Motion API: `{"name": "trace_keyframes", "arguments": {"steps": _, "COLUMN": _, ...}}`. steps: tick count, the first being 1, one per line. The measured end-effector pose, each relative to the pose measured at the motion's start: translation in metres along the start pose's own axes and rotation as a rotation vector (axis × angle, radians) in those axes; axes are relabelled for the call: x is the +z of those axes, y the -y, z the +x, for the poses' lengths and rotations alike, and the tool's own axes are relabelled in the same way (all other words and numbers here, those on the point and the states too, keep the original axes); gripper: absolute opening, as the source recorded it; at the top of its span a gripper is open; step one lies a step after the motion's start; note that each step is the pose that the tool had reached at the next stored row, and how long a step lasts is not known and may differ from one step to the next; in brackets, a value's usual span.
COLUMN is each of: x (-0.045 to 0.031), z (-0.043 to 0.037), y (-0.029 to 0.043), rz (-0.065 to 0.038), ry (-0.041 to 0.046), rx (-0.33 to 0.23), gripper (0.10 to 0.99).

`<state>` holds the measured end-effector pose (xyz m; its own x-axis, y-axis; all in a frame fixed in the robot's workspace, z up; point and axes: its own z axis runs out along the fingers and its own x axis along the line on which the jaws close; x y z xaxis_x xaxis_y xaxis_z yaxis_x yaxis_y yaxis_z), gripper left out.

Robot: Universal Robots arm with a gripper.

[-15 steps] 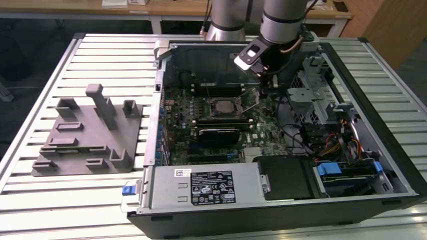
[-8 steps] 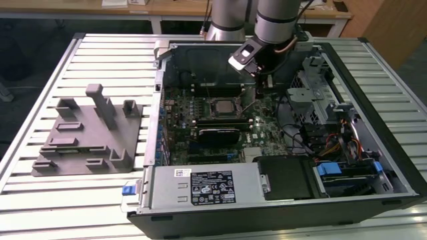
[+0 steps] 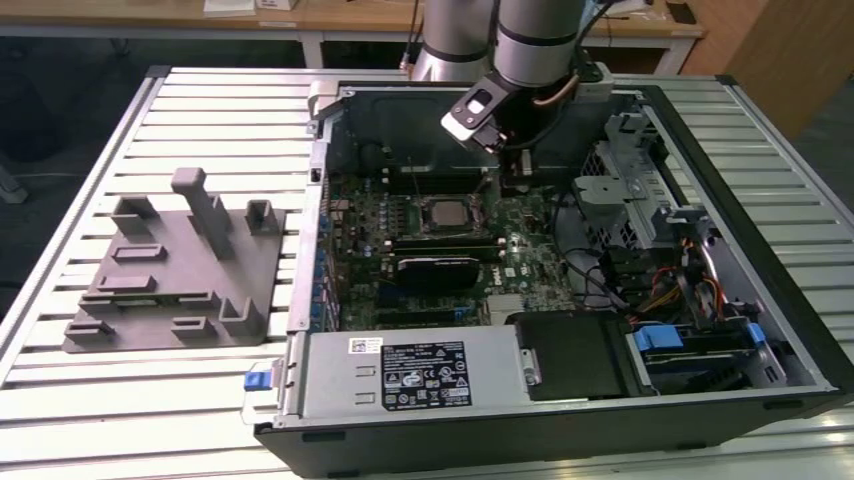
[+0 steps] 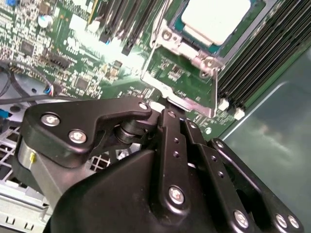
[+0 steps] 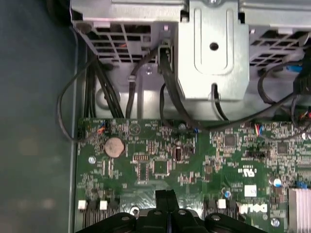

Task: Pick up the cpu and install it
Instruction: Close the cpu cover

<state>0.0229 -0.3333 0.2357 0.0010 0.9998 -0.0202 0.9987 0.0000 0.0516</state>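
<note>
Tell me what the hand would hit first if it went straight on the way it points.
Most likely the green motherboard: the hand points at its small chips, beside the socket holding the cpu, not at the cpu itself. The gap to the board is unclear.

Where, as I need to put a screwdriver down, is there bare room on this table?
Bare table slats lie beyond the grey fixture, toward the far edge, and before it, along the near edge. Inside the computer case it is crowded: motherboard, cables, the arm.
</note>
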Motion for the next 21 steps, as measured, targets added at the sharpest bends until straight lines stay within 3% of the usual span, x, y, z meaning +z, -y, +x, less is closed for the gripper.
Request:
{"name": "trace_keyframes", "arguments": {"steps": 11, "x": -0.001, "z": 0.0, "y": 0.0205, "rz": -0.005, "ry": -0.0001, "rx": 0.0, "gripper": 0.106}}
{"name": "trace_keyframes", "arguments": {"steps": 21, "x": -0.0016, "z": 0.0, "y": 0.0312, "rz": -0.005, "ry": 0.0, "rx": 0.0, "gripper": 0.106}}
